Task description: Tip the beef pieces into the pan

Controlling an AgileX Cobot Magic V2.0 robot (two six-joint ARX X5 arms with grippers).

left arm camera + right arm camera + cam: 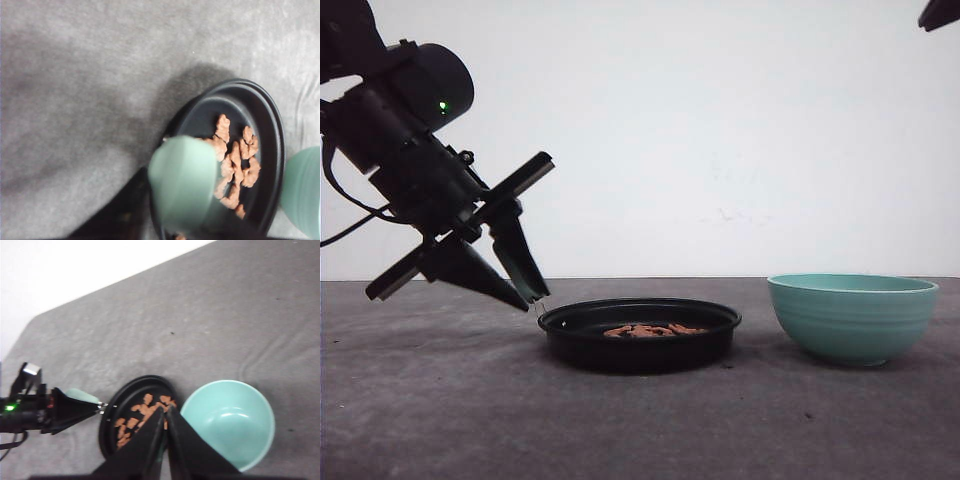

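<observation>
The pan (640, 335) looks light and rigid, a shallow black dish that should slide easily on the grey desk (440, 400) if nudged, so the sensible place to take it is the mint-green handle (182, 187), which sticks out on a thin metal stem toward the robot's left side. That handle is smooth and rounded and may be slippery, so a grip set squarely across its thickest part seems safest. The left claw (510, 285) hangs just beside the pan's left rim with its fingers straddling the handle; whether they actually pinch it or merely flank it I cannot tell. The beef pieces (650, 330) lie inside the pan as small, flat, reddish-brown strips, clustered loosely across its floor; they look soft, light and a little tacky, unlikely to roll. A ribbed mint-green bowl (853, 317) stands upright just to the right of the pan, apart from it, and looks empty from above. The right claw (166, 440) is held high over the pan and bowl, its fingers pressed together and carrying nothing.
</observation>
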